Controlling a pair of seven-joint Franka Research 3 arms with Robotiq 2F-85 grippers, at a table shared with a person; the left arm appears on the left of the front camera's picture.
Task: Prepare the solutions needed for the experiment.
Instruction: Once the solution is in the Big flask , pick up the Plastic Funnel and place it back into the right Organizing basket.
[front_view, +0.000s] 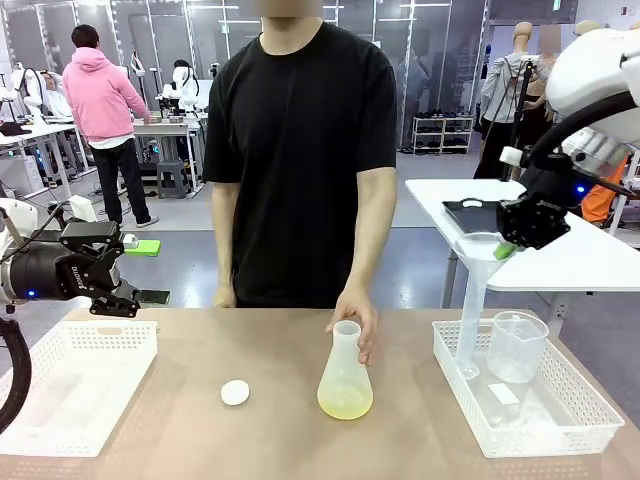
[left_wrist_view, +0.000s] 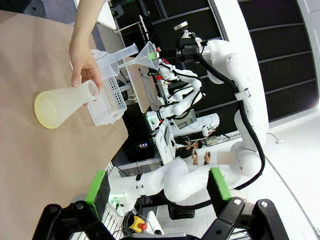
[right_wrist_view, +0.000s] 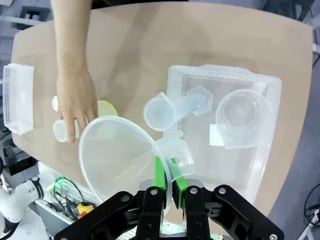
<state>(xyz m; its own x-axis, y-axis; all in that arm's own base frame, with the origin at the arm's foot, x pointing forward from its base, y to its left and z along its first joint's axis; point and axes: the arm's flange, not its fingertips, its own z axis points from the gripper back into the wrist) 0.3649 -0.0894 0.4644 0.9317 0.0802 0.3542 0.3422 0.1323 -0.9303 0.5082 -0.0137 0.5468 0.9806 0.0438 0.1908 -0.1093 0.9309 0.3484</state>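
Two grippers we see: our right gripper (right_wrist_view: 167, 172) is clamped on the funnel (right_wrist_view: 116, 152), high at two o'clock of the flask (front_view: 345, 372). Our left gripper (front_view: 125, 272) hangs at nine o'clock, fingers apart. Solution (front_view: 345, 404) lies shallow in the flask at mid-table, a hand (front_view: 358, 318) on its neck.

Left end effector (front_view: 126, 272): a short white word is printed on the black body, at 9 o'clock in the front view; the letters are too small to be read with certainty.
Beaker (front_view: 517, 345): it stands in the white tray (front_view: 545, 442) at 4 o'clock; no scale figures can be read on its wall.
White slip (front_view: 503, 393): it lies flat in the same tray; no writing can be made out.
Legible text overall: none.
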